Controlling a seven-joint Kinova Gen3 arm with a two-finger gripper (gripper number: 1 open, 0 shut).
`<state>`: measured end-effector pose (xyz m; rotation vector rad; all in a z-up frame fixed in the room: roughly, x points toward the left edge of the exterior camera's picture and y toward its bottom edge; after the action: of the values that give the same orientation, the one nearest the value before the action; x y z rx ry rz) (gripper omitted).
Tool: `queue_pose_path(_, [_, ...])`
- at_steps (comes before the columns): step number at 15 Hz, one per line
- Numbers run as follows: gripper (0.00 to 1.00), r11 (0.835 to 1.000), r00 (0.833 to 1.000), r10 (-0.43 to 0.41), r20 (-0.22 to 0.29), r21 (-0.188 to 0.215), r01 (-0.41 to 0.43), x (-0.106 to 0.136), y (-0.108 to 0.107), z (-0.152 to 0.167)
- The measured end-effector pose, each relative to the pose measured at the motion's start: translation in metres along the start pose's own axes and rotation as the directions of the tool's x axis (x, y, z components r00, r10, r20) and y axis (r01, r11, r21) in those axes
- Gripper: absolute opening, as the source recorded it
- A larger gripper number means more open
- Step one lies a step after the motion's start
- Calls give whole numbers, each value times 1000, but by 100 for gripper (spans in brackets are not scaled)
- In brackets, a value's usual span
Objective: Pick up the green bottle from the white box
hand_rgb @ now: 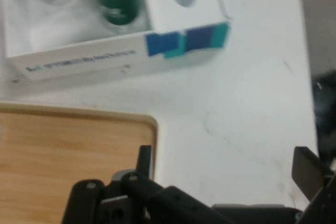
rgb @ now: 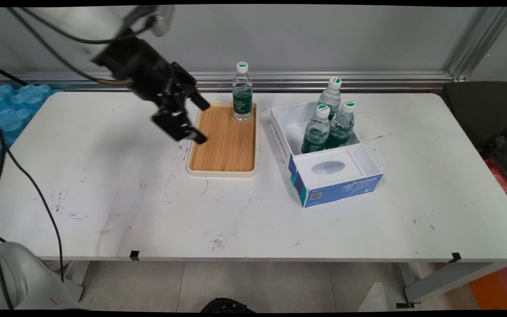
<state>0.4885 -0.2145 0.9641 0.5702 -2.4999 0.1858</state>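
My black gripper (rgb: 204,123) hangs open and empty over the left edge of a wooden tray (rgb: 225,147), tilted toward the right. One water bottle (rgb: 242,91) with a green label and white cap stands upright at the tray's far end, apart from the gripper. In the hand view the tray's corner (hand_rgb: 79,145) lies below the gripper (hand_rgb: 226,169), with the white and blue box (hand_rgb: 110,51) beyond it. That box (rgb: 370,165) stands right of the tray and holds three more bottles (rgb: 329,127) in its far part.
Black cables (rgb: 24,176) hang from the arm across the table's left side. Blue packs (rgb: 7,110) sit off the table's far left edge. A dark chair (rgb: 484,114) stands at the far right.
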Motion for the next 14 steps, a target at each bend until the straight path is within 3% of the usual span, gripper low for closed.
queue_pose_path(3, [100, 992, 993, -112, -32, 53, 114, 13, -6, 32])
queue_pose_path(7, [100, 968, 973, -218, -79, 108, 226, 31, -19, 74])
queue_pose_path(10, [100, 955, 961, -257, -101, 126, 268, 43, -28, 106])
queue_pose_path(14, [100, 951, 958, -263, -111, 137, 277, 59, -38, 145])
